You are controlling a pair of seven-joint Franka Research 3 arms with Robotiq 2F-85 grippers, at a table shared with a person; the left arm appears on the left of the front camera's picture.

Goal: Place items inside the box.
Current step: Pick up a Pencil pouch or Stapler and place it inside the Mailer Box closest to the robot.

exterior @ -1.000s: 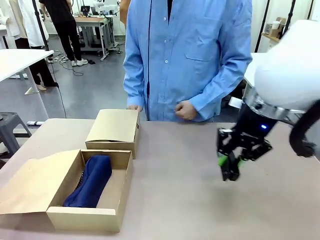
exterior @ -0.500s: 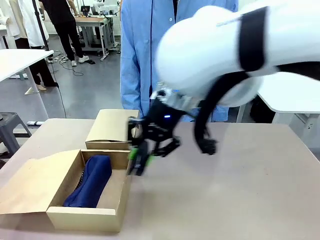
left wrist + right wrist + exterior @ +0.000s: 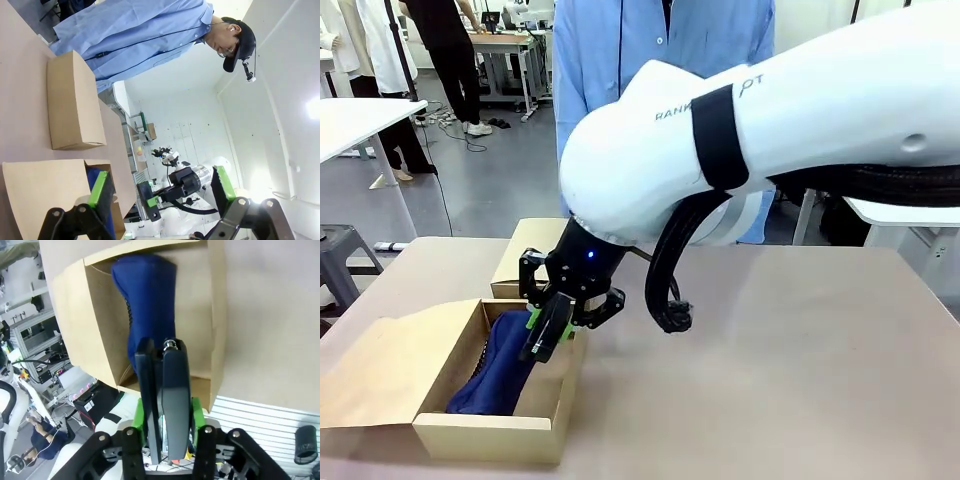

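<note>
As the right jaws grip the stapler (image 3: 167, 390) above the box (image 3: 490, 435) at the counter's near-left corner, lower beside the navy pouch (image 3: 505, 360), then release. Left jaws wide, empty.

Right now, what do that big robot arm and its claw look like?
The right arm is glossy, rounded white, with grey lettering, a black band and looping black cable. The right gripper is black with green pads and a small blue light.

Matt cardboard box (image 3: 490, 438), navy cloth pouch (image 3: 502, 362), perhaps plastic stapler (image 3: 171, 390).
</note>
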